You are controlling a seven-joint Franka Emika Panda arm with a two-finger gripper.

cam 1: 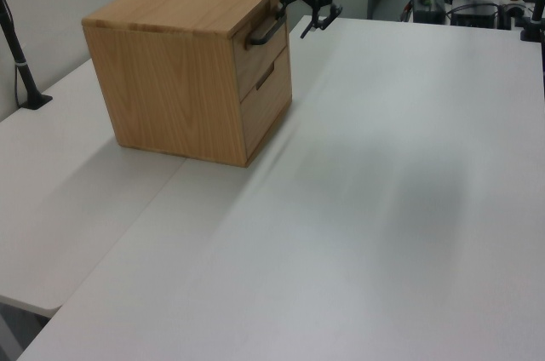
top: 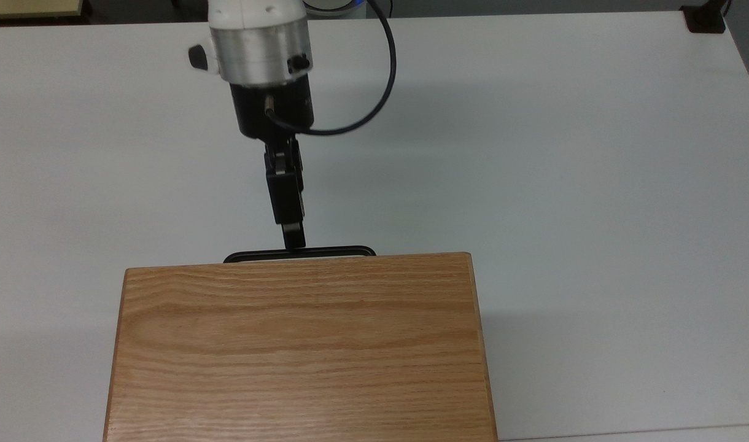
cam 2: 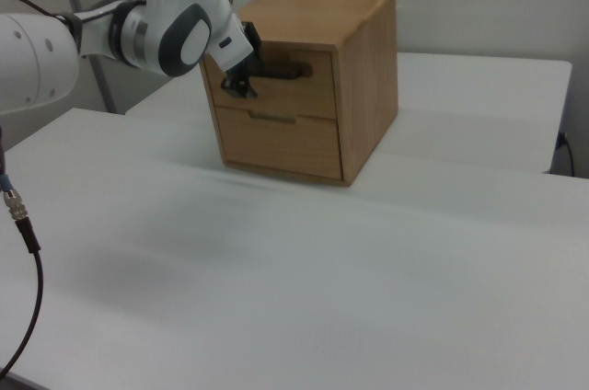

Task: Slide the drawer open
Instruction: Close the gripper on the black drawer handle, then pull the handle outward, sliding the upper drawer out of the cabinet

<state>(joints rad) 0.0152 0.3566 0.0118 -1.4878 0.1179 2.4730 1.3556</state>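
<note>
My claw (top: pixel 294 236) is spread, gripping nothing, with one finger above the other; in the left view the two fingers stand apart, level with the upper front of the cabinet.

Right at my fingertips is the handle (top: pixel 325 251), a thin black bar; in the top view my tip meets it about halfway along; whether a finger already touches it I cannot tell.

The bar's long axis runs level and crosswise to my reach, from the top view's left to the top view's right; my fingers open up and down, so the gap between them lies square across the bar; that is the relation the next move turns on, since I judge I need one finger over the bar and one under it before I close.

Just past the handle, directly ahead of me, is the drawer (cam 2: pixel 304 96), the upper of two; its front sits flush with the cabinet, so it is fully shut and the slide has not begun; the second drawer (cam 2: pixel 276 143) lies below my claw and is also shut.

Beyond and above both stretches the cabinet top (top: pixel 301 344), running away from me.

The drawer should come out back along my own arm, toward the top view's top; I judge a straight pull in line with my wrist will do, and a skewed pull might jam it; the table (top: pixel 534 153) behind me on that line is bare.
</note>
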